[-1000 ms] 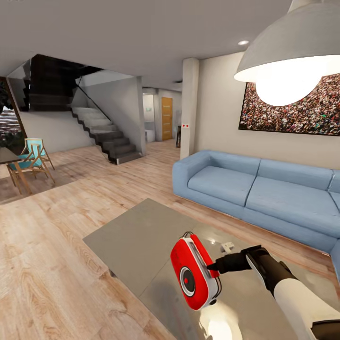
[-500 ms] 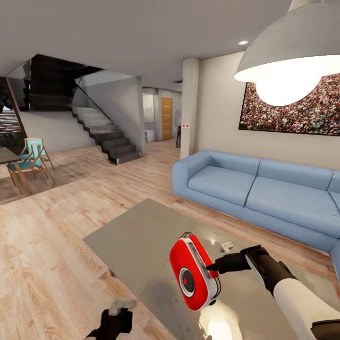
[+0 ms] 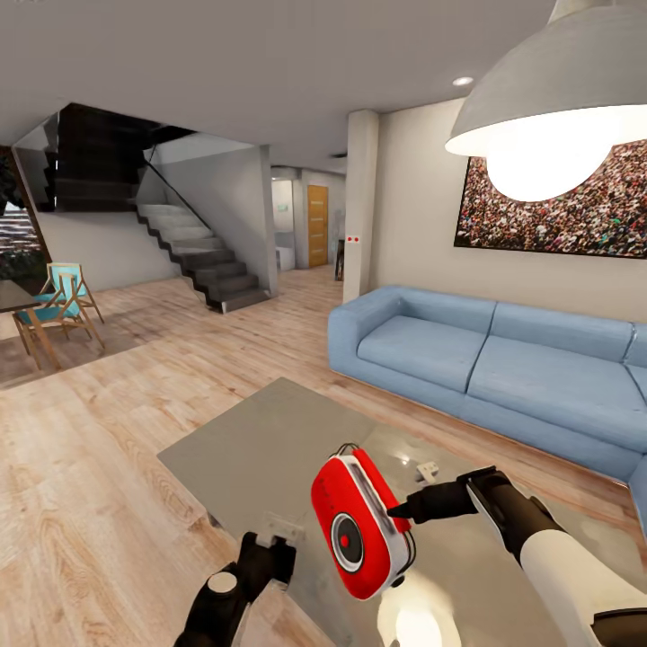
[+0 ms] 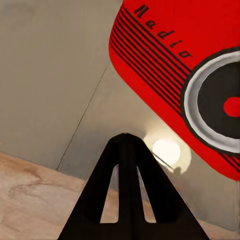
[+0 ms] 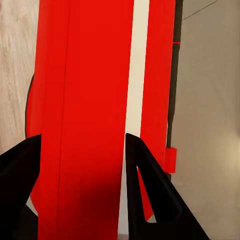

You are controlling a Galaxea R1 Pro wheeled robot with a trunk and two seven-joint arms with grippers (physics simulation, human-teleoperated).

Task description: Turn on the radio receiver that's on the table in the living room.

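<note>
The red radio (image 3: 359,527) stands tilted over the grey table (image 3: 261,458), in front of the blue sofa (image 3: 485,359). The right gripper (image 3: 402,509) meets the radio's white-trimmed side; in the right wrist view its two black fingers (image 5: 145,190) sit on either side of the radio's body (image 5: 90,115), clamped on it. The left gripper (image 3: 270,553) hovers near the radio's dial face, just beside the table's edge, with its fingers pressed together and nothing between them (image 4: 127,190).
</note>
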